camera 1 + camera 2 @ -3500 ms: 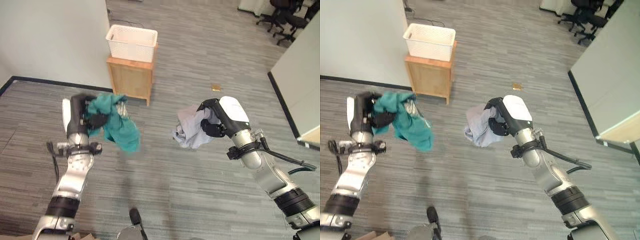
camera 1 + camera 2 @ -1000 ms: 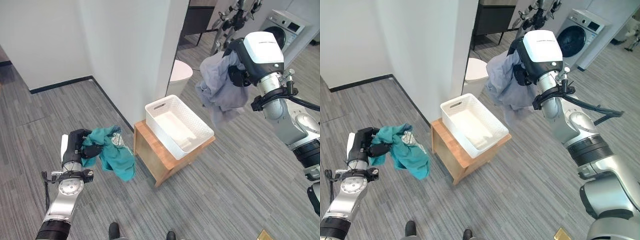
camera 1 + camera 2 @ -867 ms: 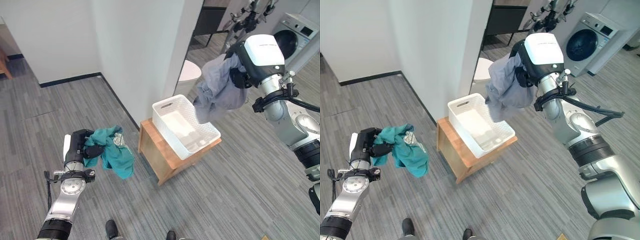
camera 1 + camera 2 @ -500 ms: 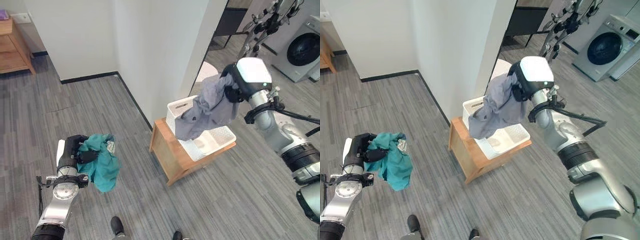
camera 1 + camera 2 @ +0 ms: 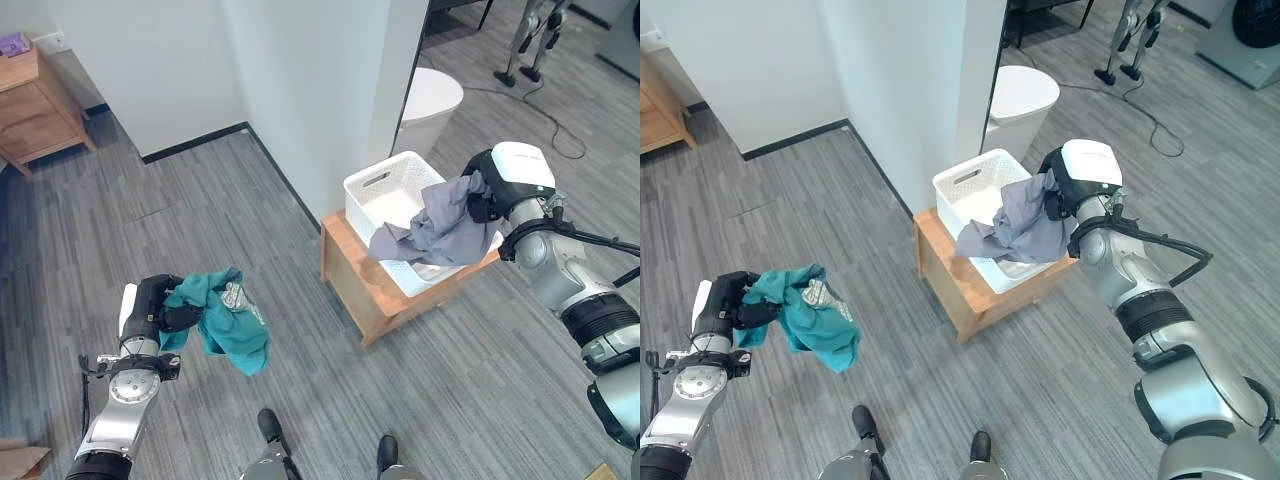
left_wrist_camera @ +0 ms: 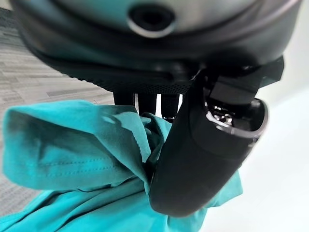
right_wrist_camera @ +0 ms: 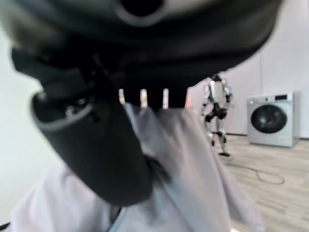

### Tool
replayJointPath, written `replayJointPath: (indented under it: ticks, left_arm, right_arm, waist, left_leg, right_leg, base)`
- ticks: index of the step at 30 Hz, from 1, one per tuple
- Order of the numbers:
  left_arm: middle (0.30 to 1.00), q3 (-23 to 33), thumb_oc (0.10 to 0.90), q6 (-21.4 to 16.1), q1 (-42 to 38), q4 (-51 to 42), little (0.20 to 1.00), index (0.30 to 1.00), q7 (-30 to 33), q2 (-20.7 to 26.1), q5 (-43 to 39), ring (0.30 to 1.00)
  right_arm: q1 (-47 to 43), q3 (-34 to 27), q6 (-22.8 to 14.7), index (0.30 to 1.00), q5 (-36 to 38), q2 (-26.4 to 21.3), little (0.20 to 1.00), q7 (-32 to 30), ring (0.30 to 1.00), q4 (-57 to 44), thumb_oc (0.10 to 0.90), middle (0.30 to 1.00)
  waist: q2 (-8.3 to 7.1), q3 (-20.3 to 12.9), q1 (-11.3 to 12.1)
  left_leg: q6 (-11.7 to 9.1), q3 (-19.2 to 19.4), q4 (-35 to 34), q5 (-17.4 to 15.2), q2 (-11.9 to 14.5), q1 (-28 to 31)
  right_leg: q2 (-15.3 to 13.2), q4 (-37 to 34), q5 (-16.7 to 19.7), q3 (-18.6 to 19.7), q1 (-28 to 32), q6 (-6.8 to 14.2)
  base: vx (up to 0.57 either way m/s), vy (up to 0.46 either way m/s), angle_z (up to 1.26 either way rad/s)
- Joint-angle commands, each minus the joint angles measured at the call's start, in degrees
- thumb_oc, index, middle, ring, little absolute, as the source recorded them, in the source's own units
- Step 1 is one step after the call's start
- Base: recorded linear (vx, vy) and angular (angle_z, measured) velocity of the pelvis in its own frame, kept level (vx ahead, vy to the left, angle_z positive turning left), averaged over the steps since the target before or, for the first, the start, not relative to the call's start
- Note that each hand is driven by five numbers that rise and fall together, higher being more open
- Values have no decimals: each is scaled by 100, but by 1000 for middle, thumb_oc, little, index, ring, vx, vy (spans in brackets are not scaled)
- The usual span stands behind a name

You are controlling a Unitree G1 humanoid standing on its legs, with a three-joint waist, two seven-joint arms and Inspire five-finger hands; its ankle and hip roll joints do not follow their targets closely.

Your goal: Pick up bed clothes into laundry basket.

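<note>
A white laundry basket stands on a low wooden stand beside a white wall. My right hand is shut on a grey garment that drapes over the basket's near right rim and into it. In the right wrist view the thumb pinches the grey cloth. My left hand is low at the left, well away from the basket, shut on a teal garment that hangs above the floor. The left wrist view shows the thumb clamped on the teal cloth.
A white wall corner rises just behind the basket. A round white bin stands past it. A wooden cabinet is at the far left. Another robot's legs and a floor cable lie at the back right. Grey plank floor surrounds the stand.
My right hand has come across with the grey garment, which now lies over the basket's rim instead of hanging above the floor away from it. The camera view has shifted. My left hand still holds the teal garment.
</note>
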Motion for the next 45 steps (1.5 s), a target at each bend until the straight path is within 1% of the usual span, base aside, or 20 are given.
replayJointPath:
  ticks: [1, 3, 5, 12, 18, 23, 25, 26, 27, 28, 29, 31, 32, 33, 36, 37, 38, 40, 42, 45]
  left_arm:
    - [300, -207, 400, -795, -1103, -202, 300, 300, 95, 417, -112, 300]
    - [300, -238, 400, -851, -1166, -235, 300, 300, 101, 452, -201, 300]
    - [300, -257, 400, -904, -1250, -247, 300, 300, 141, 457, -297, 300]
    - [300, -169, 400, -996, -1303, -308, 300, 300, 160, 386, -427, 300]
    - [300, -110, 400, -1126, -1481, -816, 300, 300, 221, 351, -394, 300]
    - [300, -61, 400, -1245, -1899, -1489, 300, 300, 223, 277, -371, 300]
    - [300, 10, 400, -1266, -1968, -1755, 300, 300, 268, 265, -357, 300]
    - [300, -41, 400, -1254, -1974, -1772, 300, 300, 267, 284, -355, 300]
    - [300, 85, 400, -1249, -1945, -1900, 300, 300, 304, 198, -325, 300]
    - [300, 292, 400, -1159, -1820, -2237, 300, 300, 355, -8, -187, 300]
    - [300, 303, 400, -1080, -1762, -2322, 300, 300, 355, -66, -68, 300]
    - [300, 400, 400, -976, -1895, -2354, 300, 300, 451, -103, 266, 300]
    - [300, 336, 400, -967, -1903, -2362, 300, 300, 455, -99, 285, 300]
    - [300, 317, 400, -872, -2134, -2359, 300, 300, 521, -64, 555, 300]
    - [300, 141, 400, -672, -2702, -2138, 300, 300, 715, 125, 973, 300]
    - [300, 98, 400, -674, -2737, -2107, 300, 300, 728, 136, 981, 300]
    - [300, 30, 400, -486, -3071, -1749, 300, 300, 750, 461, 1390, 300]
    - [300, 58, 400, -463, -3126, -1641, 300, 300, 735, 586, 1536, 300]
    - [300, -91, 400, -374, -3523, -1173, 300, 300, 921, 899, 1805, 300]
    - [300, -407, 400, -220, -4064, -576, 300, 300, 980, 1289, 2068, 300]
  right_arm:
    - [-1996, 57, -148, 300, 156, -430, 300, -683, 300, 428, 400, 300]
    - [-2109, 111, -157, 300, 217, -432, 300, -713, 300, 565, 400, 300]
    - [-2171, 118, -177, 900, 342, -379, 900, -766, 900, 735, 800, 900]
    - [-2068, 215, -180, 900, 269, -424, 900, -792, 900, 655, 800, 900]
    - [-1752, 81, -208, 900, 179, -735, 900, -804, 900, 65, 800, 900]
    - [-1031, -443, -376, 900, 81, -1444, 900, -711, 900, -1456, 800, 900]
    - [-249, -1126, -445, 900, 190, -1792, 900, -656, 900, -2178, 800, 900]
    - [-64, -1297, -428, 900, 174, -1807, 900, -635, 900, -2259, 800, 900]
    - [363, -1654, -479, 900, 277, -1840, 900, -657, 900, -2474, 800, 900]
    - [1866, -2980, -540, 900, 322, -1636, 900, -739, 900, -3176, 800, 900]
    - [2863, -3849, -573, 900, 348, -1339, 900, -704, 900, -3592, 800, 900]
    - [4203, -4674, -728, 900, 434, -786, 900, -693, 900, -3726, 800, 900]
    - [4374, -4817, -738, 900, 430, -737, 900, -671, 900, -3813, 800, 900]
    - [5230, -5152, -882, 900, 614, -258, 900, -556, 900, -3876, 800, 900]
    - [6212, -5209, -1006, 900, 1145, 543, 900, -363, 900, -3374, 800, 900]
    - [6235, -5228, -1019, 900, 1154, 566, 900, -361, 900, -3375, 800, 900]
    - [6631, -5097, -952, 900, 990, 650, 900, -273, 900, -2803, 800, 900]
    - [6840, -5074, -954, 900, 808, 609, 900, -201, 900, -2670, 800, 900]
    - [7506, -4779, -926, 900, 398, 534, 900, 34, 900, -1847, 800, 900]
    - [7802, -4446, -886, 900, 70, 498, 900, 163, 900, -973, 800, 900]
  waist:
    - [380, 86, 276]
    - [434, 153, 302]
    - [500, 253, 332]
    - [593, 221, 352]
    - [510, 180, 294]
    - [186, -26, -116]
    - [100, -122, -331]
    - [58, -154, -283]
    - [60, -187, -467]
    - [24, -261, -846]
    - [-33, -341, -937]
    - [-51, -415, -1347]
    - [-76, -430, -1292]
    - [-45, -500, -1525]
    - [3, -540, -1878]
    - [-14, -544, -1842]
    - [53, -520, -2094]
    - [82, -524, -2161]
    - [192, -484, -2489]
    - [313, -369, -2696]
  left_leg:
    - [-1208, 323, 12, 97, 692, 489]
    - [-1208, 310, 12, 160, 703, 354]
    - [-1208, 280, 12, 302, 717, 159]
    - [-1208, 227, 12, 282, 778, -65]
    - [-1208, 234, 12, 254, 809, 204]
    - [-1208, 329, 12, 53, 867, 825]
    - [-1208, 512, 12, 115, 918, 967]
    - [-1208, 437, 12, 17, 885, 1016]
    - [-1208, 589, 12, 105, 937, 1079]
    - [-1194, 782, 12, -30, 998, 1305]
    - [-1208, 765, 12, -200, 970, 1465]
    - [-1193, 917, 12, -290, 966, 1629]
    - [-1193, 919, 12, -297, 964, 1642]
    - [-1191, 1044, 12, -237, 960, 1730]
    - [-1201, 1339, 12, -144, 970, 1856]
    - [-1202, 1357, 12, -144, 970, 1864]
    - [-1208, 1570, 12, -60, 984, 1951]
    - [-1208, 1650, 12, -49, 987, 2001]
    - [-1208, 1784, 12, 23, 979, 2092]
    - [-1208, 1824, 12, 40, 947, 2070]
  right_leg:
    - [-175, 55, -709, -171, -415, 104]
    - [-188, 55, -683, -195, -514, 112]
    - [-207, 55, -647, -237, -674, 126]
    - [-130, 55, -727, -223, -806, 99]
    - [-64, 55, -817, -150, -559, 46]
    - [61, 55, -851, 77, -211, 11]
    - [131, 55, -766, 105, -186, -34]
    - [104, 55, -852, 173, -139, -3]
    - [155, 55, -776, 165, -146, -32]
    - [188, 55, -788, 284, -69, -35]
    - [168, 55, -873, 404, 25, -5]
    - [176, 55, -848, 535, 40, -1]
    - [174, 55, -850, 535, 53, 2]
    - [207, 55, -849, 637, 20, 4]
    - [251, 55, -799, 825, -77, 23]
    - [254, 55, -796, 842, -82, 22]
    - [266, 55, -756, 988, -157, 39]
    - [273, 55, -765, 1020, -165, 49]
    - [273, 55, -778, 1106, -129, 82]
    - [222, 55, -791, 1108, -124, 109]
  base:
    - [-25, -43, 14]
    - [-23, -59, 14]
    - [-42, -58, 5]
    - [1, -39, 13]
    - [0, 0, 0]
    - [16, -9, 0]
    - [1, 5, -15]
    - [-36, 7, -23]
    - [56, 40, -29]
    - [90, 57, -22]
    - [152, 75, -1]
    - [87, 30, -2]
    - [43, 16, -33]
    - [38, 7, -40]
    - [12, -23, -59]
    - [-25, -6, -61]
    - [-5, 5, -61]
    - [25, -11, -62]
    - [37, -37, -65]
    - [-20, 3, -30]
